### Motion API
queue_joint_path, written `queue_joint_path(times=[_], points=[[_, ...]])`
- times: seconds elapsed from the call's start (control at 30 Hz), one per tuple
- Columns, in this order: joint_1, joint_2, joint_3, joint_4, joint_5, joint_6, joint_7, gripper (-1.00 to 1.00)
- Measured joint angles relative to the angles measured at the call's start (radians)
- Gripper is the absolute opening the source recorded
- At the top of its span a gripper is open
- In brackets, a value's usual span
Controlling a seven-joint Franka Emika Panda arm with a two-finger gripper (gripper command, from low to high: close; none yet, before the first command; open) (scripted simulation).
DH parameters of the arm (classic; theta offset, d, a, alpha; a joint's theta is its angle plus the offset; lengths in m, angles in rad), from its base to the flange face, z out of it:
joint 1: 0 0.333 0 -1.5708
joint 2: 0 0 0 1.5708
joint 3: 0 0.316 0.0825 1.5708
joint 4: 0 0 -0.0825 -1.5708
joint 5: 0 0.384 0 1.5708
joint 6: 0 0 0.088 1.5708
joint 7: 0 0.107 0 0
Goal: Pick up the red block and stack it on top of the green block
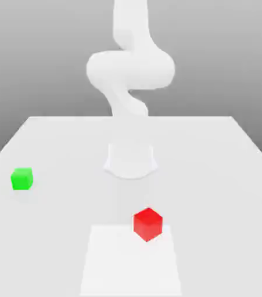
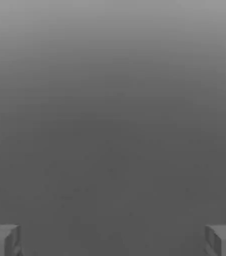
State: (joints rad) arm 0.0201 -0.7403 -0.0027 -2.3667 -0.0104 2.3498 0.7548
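Observation:
The red block (image 1: 147,224) is a small cube on the white table (image 1: 214,174), near the front and slightly toward the exterior view's right. The green block (image 1: 21,178) is a cube of the same size, standing apart at the exterior view's left. The white arm (image 1: 130,69) rises in a curve from its base (image 1: 130,159) behind the red block. In the hand view my gripper (image 2: 113,240) is open, with its two grey fingertips (image 2: 2,240) far apart and nothing between them. That view looks onto a plain grey background with neither block in it.
A lighter rectangular patch (image 1: 121,267) lies on the table at the front, partly under the red block. The table's far edge runs behind the arm's base.

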Motion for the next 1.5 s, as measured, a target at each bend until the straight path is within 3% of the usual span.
queue_joint_path(times=[0.53,0.77,0.8,1.03,1.3,1.5], points=[[0.153,0.512,-0.067,-0.524,-0.027,0.409,-0.417,0.00],[0.153,0.870,-0.031,-0.548,0.050,0.696,-0.535,0.00],[0.142,0.902,-0.019,-0.544,0.053,0.723,-0.538,-1.00],[0.136,0.907,-0.013,-0.544,0.051,0.727,-0.537,-1.00],[0.136,0.646,-0.031,-0.580,-0.001,0.502,-0.499,-1.00],[-0.035,0.582,-0.112,-0.567,-0.062,0.438,-0.370,-1.00]])
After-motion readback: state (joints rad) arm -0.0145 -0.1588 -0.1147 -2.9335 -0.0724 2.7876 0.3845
